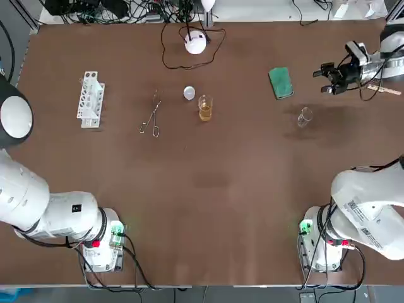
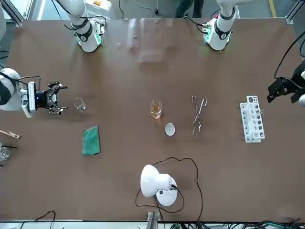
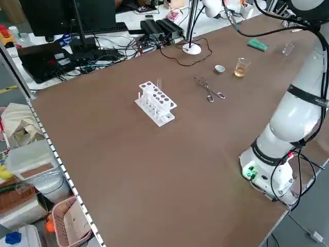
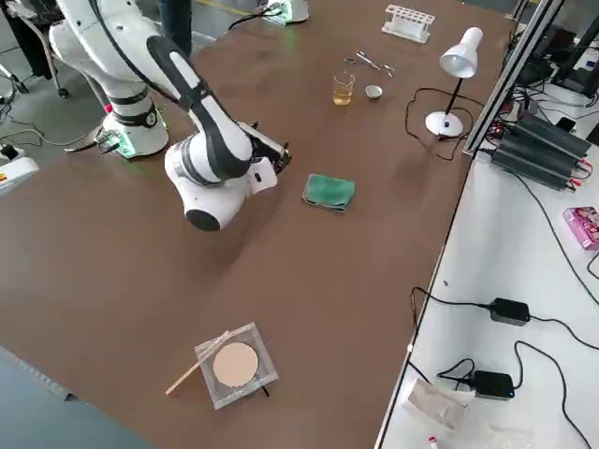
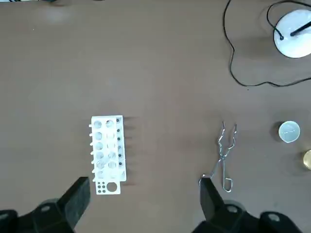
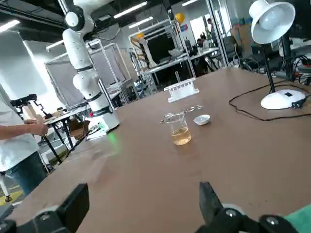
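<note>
The right fingers (image 1: 327, 80) hover wide open, empty, near the small glass beaker (image 1: 305, 117), which stands close to the green sponge (image 1: 280, 83). The left fingers (image 2: 279, 89), likewise spread and empty, hang above the tube rack (image 2: 251, 119).

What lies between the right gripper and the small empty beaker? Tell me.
Nothing. In the front view the stretch of table between the right gripper and the small empty beaker is bare, and the top view shows the same.

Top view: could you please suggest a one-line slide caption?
Open right gripper hovers beside a green sponge and small clear glass beaker; left arm hangs near the white test-tube rack.
</note>
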Tool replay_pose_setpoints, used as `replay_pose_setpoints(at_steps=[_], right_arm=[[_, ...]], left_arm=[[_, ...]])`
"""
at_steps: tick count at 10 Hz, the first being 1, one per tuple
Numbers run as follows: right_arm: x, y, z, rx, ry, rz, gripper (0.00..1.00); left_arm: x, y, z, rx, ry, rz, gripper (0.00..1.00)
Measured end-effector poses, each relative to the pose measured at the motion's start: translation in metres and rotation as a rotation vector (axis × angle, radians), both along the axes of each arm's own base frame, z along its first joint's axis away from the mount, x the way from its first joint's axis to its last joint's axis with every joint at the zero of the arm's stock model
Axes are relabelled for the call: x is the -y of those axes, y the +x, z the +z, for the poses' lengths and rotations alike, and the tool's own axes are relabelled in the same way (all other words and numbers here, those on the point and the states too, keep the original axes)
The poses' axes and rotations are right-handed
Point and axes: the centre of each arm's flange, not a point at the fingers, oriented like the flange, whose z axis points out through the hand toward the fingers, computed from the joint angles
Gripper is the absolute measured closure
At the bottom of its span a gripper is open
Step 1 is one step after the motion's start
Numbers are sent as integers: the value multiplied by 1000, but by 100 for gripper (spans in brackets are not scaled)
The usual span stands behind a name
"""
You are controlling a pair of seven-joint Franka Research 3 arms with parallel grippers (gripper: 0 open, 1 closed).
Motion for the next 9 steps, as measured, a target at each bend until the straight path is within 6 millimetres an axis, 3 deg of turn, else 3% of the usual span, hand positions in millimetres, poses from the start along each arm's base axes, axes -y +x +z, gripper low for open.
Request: replay_pose_setpoints(at_steps=[6, 9], right_arm=[[-46, 21, 126, -261, -285, -136, 0], [-72, 25, 164, -374, -452, -235, 0]], left_arm=[[-1, 0, 0, 0, 0, 0, 0], [-1, 0, 0, 0, 0, -1, 0]])
